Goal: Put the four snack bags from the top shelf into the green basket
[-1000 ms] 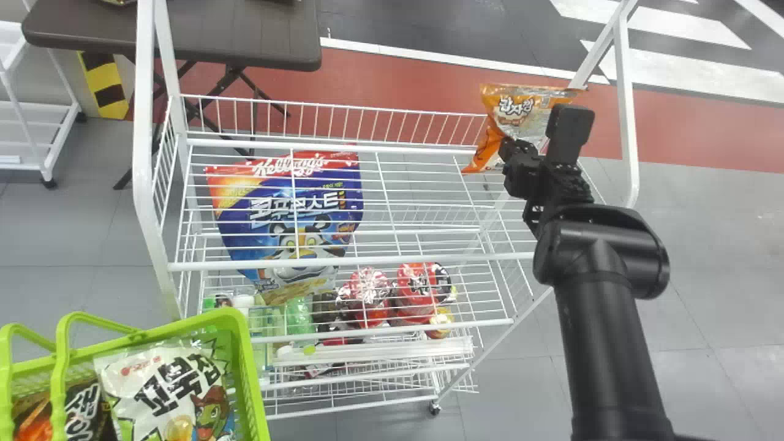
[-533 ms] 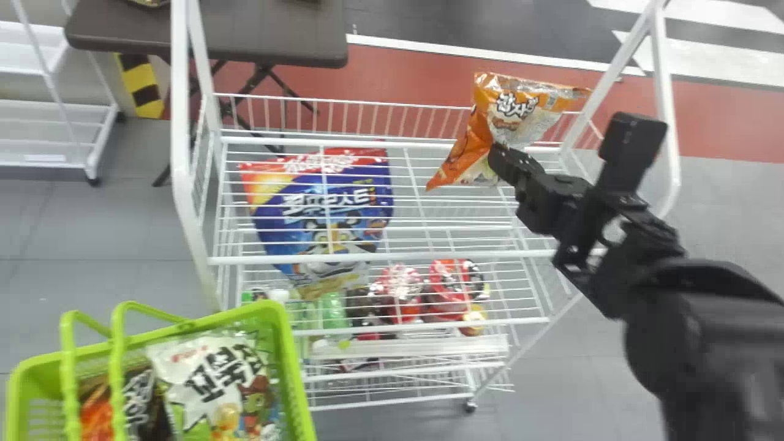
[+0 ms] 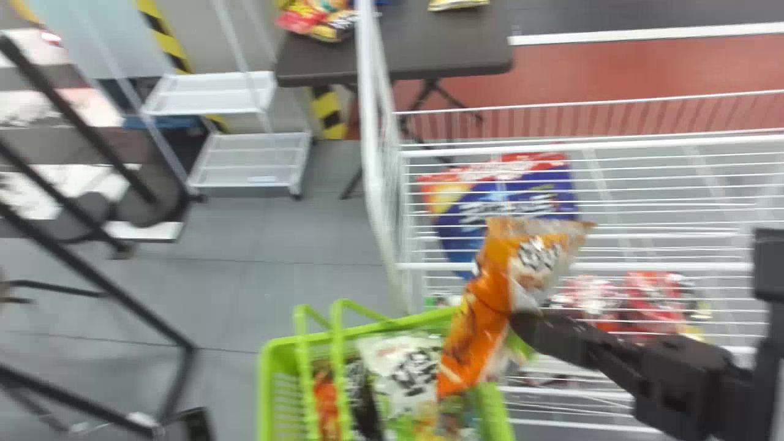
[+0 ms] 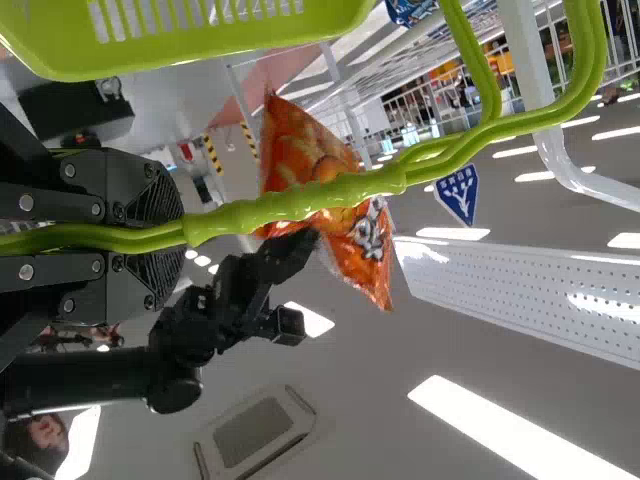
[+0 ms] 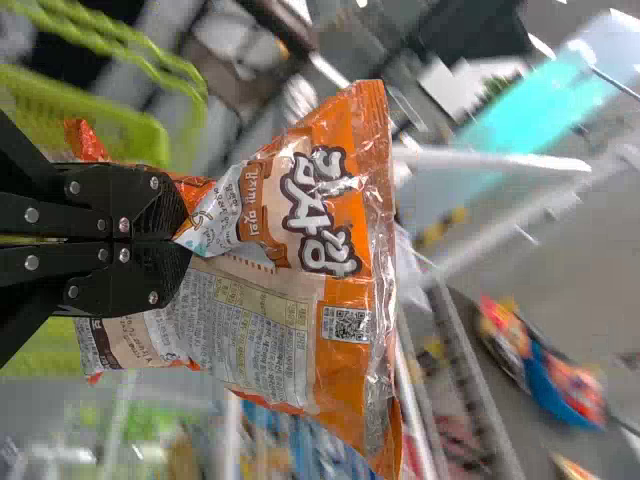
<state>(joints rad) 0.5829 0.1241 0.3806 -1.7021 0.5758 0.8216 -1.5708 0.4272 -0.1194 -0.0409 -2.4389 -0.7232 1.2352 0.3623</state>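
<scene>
R gripper (image 3: 520, 321) clenched on 1 orange snack bag (image 3: 474, 331), bag slanting from its tips, overlapping green basket (image 3: 267, 383) rim in head view; height above basket can't tell. White bag (image 3: 383, 358) & dark bag (image 3: 365, 398) in basket, left of that hand. Blue bag (image 3: 527, 190) beyond hand, at white wire rack (image 3: 674, 267). L gripper (image 4: 180, 230) closed round basket handle (image 4: 290, 205).

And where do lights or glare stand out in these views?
Left wrist view: ceiling lights burn out to plain white, and the perforated white panel carries bright patches. Right wrist view: the orange snack bag has shiny streaks along its crinkled edge. Head view: pale glints on the red packages.
</scene>
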